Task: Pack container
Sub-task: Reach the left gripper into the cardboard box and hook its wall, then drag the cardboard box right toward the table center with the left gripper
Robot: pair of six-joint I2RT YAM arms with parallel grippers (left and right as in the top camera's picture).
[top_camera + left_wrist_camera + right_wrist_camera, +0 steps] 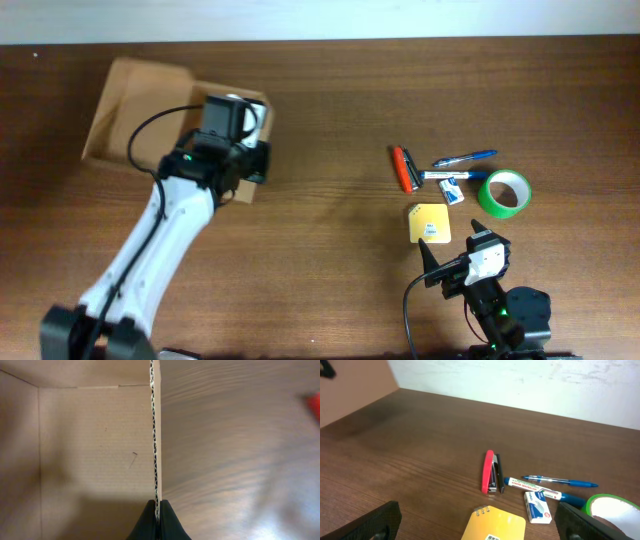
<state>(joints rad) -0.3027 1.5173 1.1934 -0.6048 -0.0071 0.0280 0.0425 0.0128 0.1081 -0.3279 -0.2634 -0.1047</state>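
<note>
Jaws on your right gripper [450, 247] stand wide apart just short of the yellow notepad [428, 223], its near edge cut off in the wrist view. Beyond lie red stapler [404, 168], pen [465, 158], green tape roll [504, 192]. Open table [330, 120] separates them from the container [125, 110], far left, whose right wall your left gripper [157, 510] clamps; overhead, the arm hides that grip

One cardboard box [125, 105]. One red stapler [489, 472]. One blue pen [560, 481]. One blue-and-white marker [532, 486]. One small blue-and-white packet [537, 507], possibly staples, though its print is too small to read. One yellow spiral notepad [495, 525]. One roll of green tape [484, 195]. Two robot arms: the left arm [165, 225] and the right arm [492, 300].
</note>
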